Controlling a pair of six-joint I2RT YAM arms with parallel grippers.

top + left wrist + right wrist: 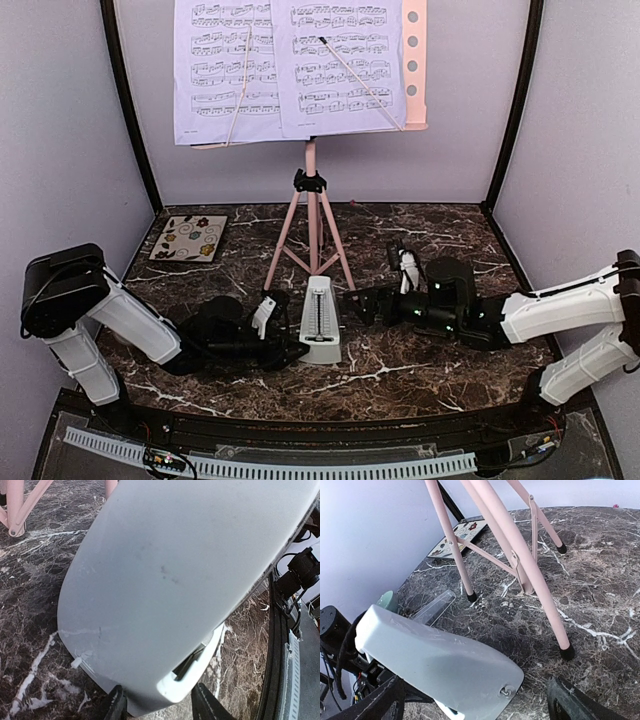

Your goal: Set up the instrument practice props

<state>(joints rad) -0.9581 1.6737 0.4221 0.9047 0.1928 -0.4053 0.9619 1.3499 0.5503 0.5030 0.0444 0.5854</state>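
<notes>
1. Left hand (162, 706) pinches the metronome (320, 322) low down, with one dark finger on each side of its base. The white-grey pyramid fills that wrist's view and stands upright on the marbled counter (450, 370).
2. Right hand (480, 701) is spread wide, its two fingers well apart and holding nothing. The metronome sits just in front of it, and from above a small gap shows between them.
3. Just beyond both hands stands the pink music stand (311, 215). Its tripod legs straddle the spot behind the metronome, with black-tipped feet on the counter.
4. High above the hands, two sheet-music pages (225, 70) rest side by side on the stand's perforated tray, their inner edges overlapping. A thin rod lies slantwise across each page.
5. Past the metronome from the right hand, close to the left arm, a pale green bowl (387, 601) peeks out. A clear plastic piece (435, 607) lies just beside it.
6. Well beyond the left hand, near the back wall, a floral coaster (190, 238) lies flat on the counter.
</notes>
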